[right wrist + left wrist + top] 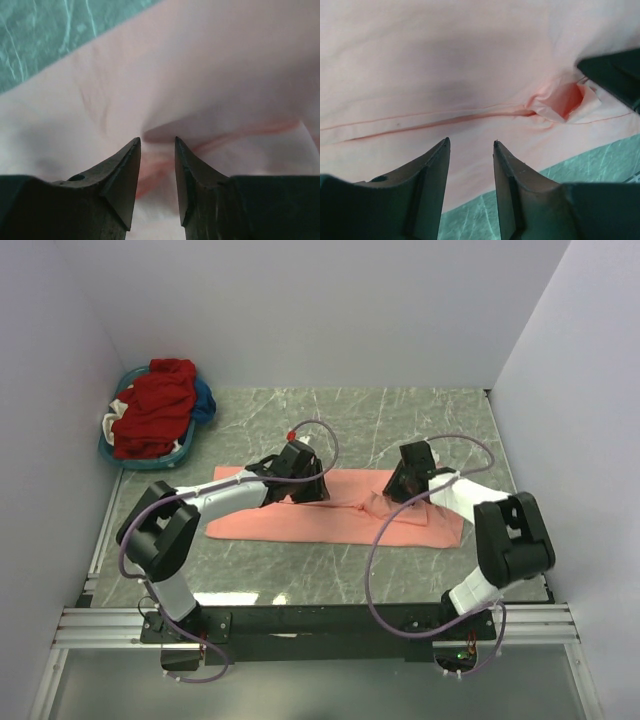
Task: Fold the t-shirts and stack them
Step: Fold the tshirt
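Observation:
The salmon-pink t-shirt (330, 522) lies as a long flat band across the middle of the table, with a small bunched pucker (560, 100) at its seam. My left gripper (305, 490) hovers low over its upper middle; in the left wrist view the left gripper (470, 142) is open, with only cloth (445, 65) beneath. The right gripper (400, 490) sits over the shirt's right part. In its own view the right gripper (157, 140) is open just above the pink cloth (200, 75), gripping nothing. A dark red t-shirt (155, 408) and a blue one (206, 400) are heaped at the back left.
A round teal basket (108, 454) in the back left corner holds the red and blue heap. White walls close in the left, back and right sides. Green marbled tabletop (400, 415) shows behind the pink shirt and in front of it (300, 565).

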You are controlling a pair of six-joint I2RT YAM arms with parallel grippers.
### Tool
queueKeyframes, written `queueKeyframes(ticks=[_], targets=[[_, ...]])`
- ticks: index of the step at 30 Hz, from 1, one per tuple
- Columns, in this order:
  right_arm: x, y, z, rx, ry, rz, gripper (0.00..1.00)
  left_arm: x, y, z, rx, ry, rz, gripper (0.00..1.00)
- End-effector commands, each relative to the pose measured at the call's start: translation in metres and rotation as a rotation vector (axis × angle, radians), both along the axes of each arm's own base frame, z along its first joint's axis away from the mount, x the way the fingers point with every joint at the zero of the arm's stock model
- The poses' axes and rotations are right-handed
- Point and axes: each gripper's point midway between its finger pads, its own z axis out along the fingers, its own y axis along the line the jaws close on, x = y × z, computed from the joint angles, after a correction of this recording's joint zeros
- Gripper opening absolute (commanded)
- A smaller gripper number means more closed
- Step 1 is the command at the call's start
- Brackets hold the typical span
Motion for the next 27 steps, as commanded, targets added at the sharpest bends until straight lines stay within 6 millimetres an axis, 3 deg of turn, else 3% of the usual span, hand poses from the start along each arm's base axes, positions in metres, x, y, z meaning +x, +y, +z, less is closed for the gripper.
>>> queueKeyframes(ticks=[1, 5, 8, 9, 11, 12, 13, 14, 15, 16, 18, 19, 21, 22, 27], targets=[[0.036, 0.006, 0.015, -0.017, -0.068, 0.012, 0.41, -0.001, 0.009, 0.022, 0.008, -0.065, -0.004, 0.46], [0.046, 0.001, 0.037, -0.047, -0.112, 0.001, 0.47, -0.002, 0.018, 0.030, 0.024, -0.084, 0.013, 0.48], [0.048, -0.010, 0.064, -0.077, -0.151, -0.026, 0.48, -0.002, 0.008, 0.047, -0.032, -0.123, -0.030, 0.50], [0.047, -0.013, 0.079, -0.074, -0.189, -0.037, 0.48, -0.006, -0.001, 0.051, -0.051, -0.130, -0.058, 0.50], [0.041, -0.020, 0.089, -0.081, -0.209, -0.063, 0.48, -0.004, -0.017, 0.066, -0.060, -0.174, -0.100, 0.50], [0.034, -0.024, 0.099, -0.075, -0.234, -0.071, 0.47, -0.012, -0.031, 0.070, -0.055, -0.191, -0.139, 0.50], [0.029, -0.025, 0.102, -0.067, -0.241, -0.082, 0.46, -0.013, -0.040, 0.065, -0.034, -0.193, -0.159, 0.50], [0.024, -0.023, 0.104, -0.044, -0.249, -0.077, 0.45, -0.012, -0.055, 0.078, -0.040, -0.223, -0.193, 0.50], [0.014, -0.023, 0.106, -0.024, -0.268, -0.074, 0.44, -0.019, -0.070, 0.066, -0.020, -0.206, -0.234, 0.49], [0.009, -0.022, 0.106, 0.000, -0.272, -0.085, 0.43, -0.017, -0.086, 0.079, -0.037, -0.231, -0.254, 0.47], [-0.006, -0.020, 0.104, 0.046, -0.285, -0.091, 0.40, -0.023, -0.109, 0.064, -0.025, -0.212, -0.307, 0.45], [-0.011, -0.019, 0.103, 0.060, -0.288, -0.089, 0.40, -0.021, -0.122, 0.074, -0.047, -0.230, -0.322, 0.44], [-0.023, -0.020, 0.095, 0.080, -0.289, -0.093, 0.38, -0.022, -0.138, 0.060, -0.044, -0.219, -0.351, 0.44], [-0.026, -0.019, 0.092, 0.089, -0.290, -0.096, 0.37, -0.018, -0.147, 0.064, -0.057, -0.229, -0.351, 0.44], [-0.032, -0.031, 0.064, 0.046, -0.236, -0.130, 0.35, -0.001, -0.150, 0.015, 0.037, -0.186, -0.294, 0.38]])
